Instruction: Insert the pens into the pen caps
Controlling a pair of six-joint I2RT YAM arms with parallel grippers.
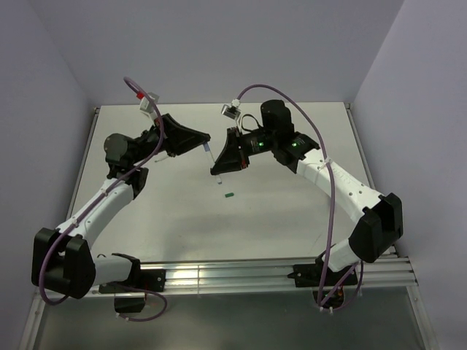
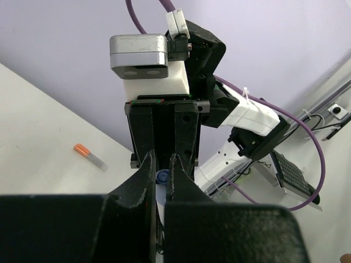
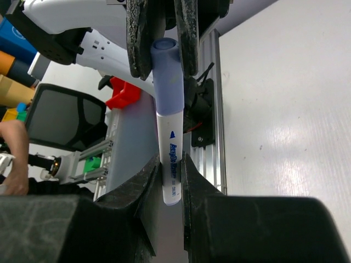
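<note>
A whitish pen [image 1: 209, 155] with a blue cap on its end hangs in the air between my two grippers. My right gripper [image 1: 217, 169] is shut on the pen's white barrel [image 3: 171, 159]. My left gripper [image 1: 205, 144] is shut on the blue cap [image 3: 166, 66], whose round end shows between its fingertips in the left wrist view [image 2: 162, 176]. A small dark green cap [image 1: 229, 195] lies on the table just below them. A greyish translucent pen with an orange end [image 2: 90, 156] lies on the table, seen only in the left wrist view.
An aluminium rail [image 1: 241, 275] runs along the near edge by the arm bases. Purple-grey walls [image 1: 219, 44] close in the table at the back and sides. A person's hand [image 3: 13, 159] and clutter show beyond the rail.
</note>
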